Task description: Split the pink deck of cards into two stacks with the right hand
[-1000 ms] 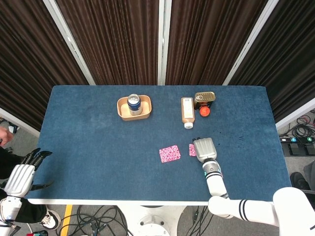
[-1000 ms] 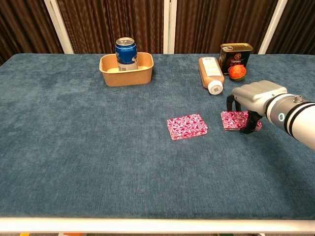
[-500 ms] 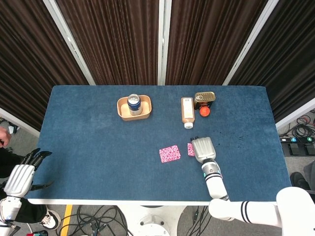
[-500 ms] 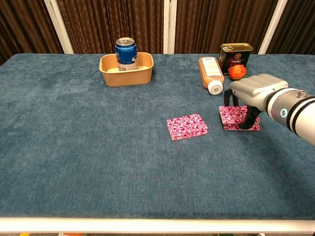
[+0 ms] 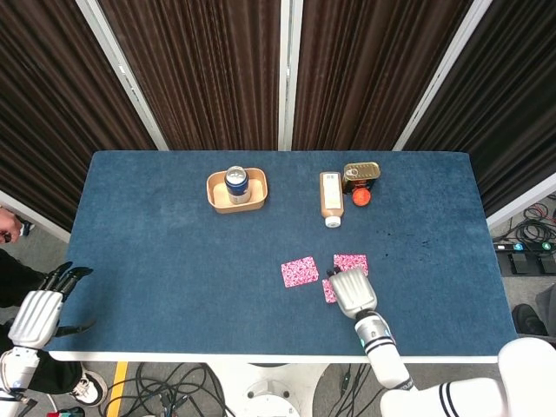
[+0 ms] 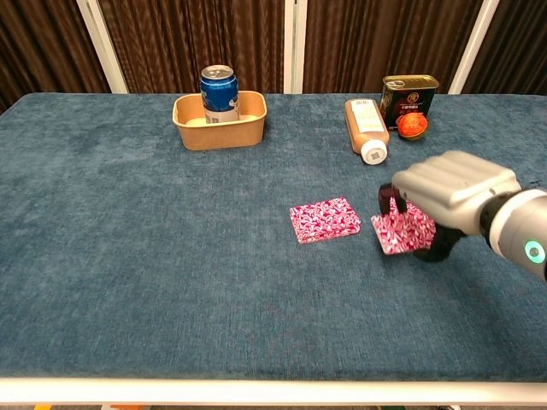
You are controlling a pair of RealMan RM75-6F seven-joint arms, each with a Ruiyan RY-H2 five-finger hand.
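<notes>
Head view, starting at the left: the left hand hangs off the near-left corner of the table, fingers apart and holding nothing. It has no part in this job.

Further right, on the far half of the table, a can stands in a tan bowl, well apart from the cards.

Near the middle lies a flat pink pile of cards, on its own and touched by nothing. Just right of it, the right hand is clamped on a packet of pink cards. In the chest view the packet sits tilted between the fingers, and I cannot tell whether its low edge touches the cloth. Just past the hand on the far side, a second pink pile lies flat on the table.

Beyond the cards, on the far side of the table, are a brown bottle on its side, a tin and a small red thing, all clear of the work.

As I judge it, the split is partly done — cards are already divided between table and hand, but the held packet is not yet set down. What is left is to lay that packet flat as a tidy stack and let go. Whether it belongs on the middle pile or beside it, the pictures do not say.
</notes>
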